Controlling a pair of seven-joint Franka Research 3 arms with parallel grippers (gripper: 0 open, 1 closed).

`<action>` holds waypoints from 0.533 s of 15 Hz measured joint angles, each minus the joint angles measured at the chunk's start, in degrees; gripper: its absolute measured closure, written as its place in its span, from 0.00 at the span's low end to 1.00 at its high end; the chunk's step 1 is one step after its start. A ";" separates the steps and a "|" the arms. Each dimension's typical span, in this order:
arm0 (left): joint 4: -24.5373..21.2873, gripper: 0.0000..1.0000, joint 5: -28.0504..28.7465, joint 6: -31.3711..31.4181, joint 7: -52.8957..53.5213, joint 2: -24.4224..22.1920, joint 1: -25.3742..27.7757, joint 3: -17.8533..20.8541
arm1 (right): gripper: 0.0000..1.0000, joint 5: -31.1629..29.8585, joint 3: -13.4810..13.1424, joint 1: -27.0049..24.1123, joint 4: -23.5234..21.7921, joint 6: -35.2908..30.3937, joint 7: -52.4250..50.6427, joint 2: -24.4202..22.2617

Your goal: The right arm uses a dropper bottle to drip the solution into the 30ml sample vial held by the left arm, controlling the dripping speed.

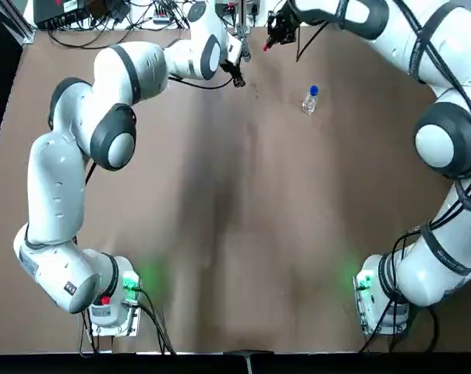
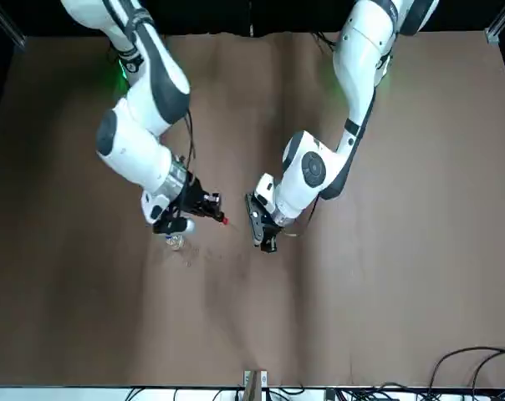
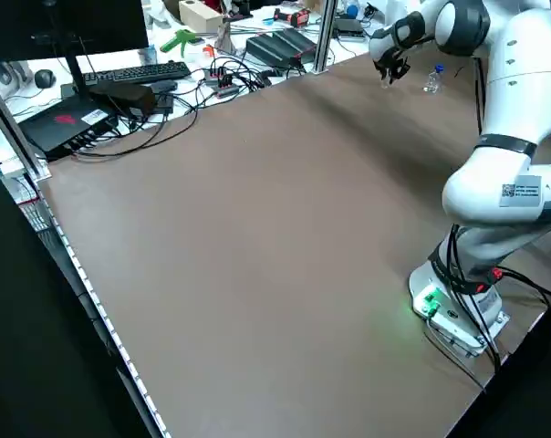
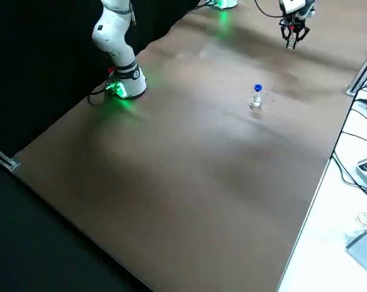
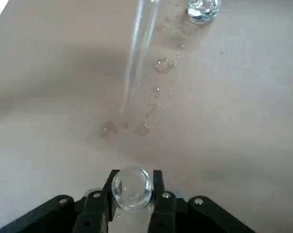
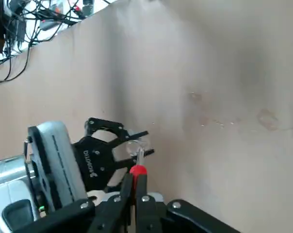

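Top view, dropper bottle clear, blue collar, upright

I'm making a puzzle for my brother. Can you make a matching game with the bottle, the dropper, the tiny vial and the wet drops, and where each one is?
Things:
1. dropper bottle
2. red-tipped dropper
3. sample vial
4. wet drops

Places:
A. pinched in the left hand
B. scattered on the bare table
C. standing alone on the table, no hand touching it
D. pinched in the right hand

Pairs: 1-C, 2-D, 3-A, 4-B
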 joint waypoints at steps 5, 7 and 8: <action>0.00 0.69 0.07 0.14 3.80 0.00 3.63 0.00 | 0.95 -0.74 -0.61 -7.03 0.26 -12.18 -0.17 -2.76; -0.25 0.69 0.07 -1.25 9.79 0.01 10.46 -4.54 | 0.95 -7.01 -0.66 -9.16 0.27 -15.52 -0.19 -3.34; -0.52 0.69 0.07 -1.87 12.13 0.04 13.49 -6.88 | 0.95 -9.37 -0.70 -9.44 0.28 -16.55 -0.17 -3.35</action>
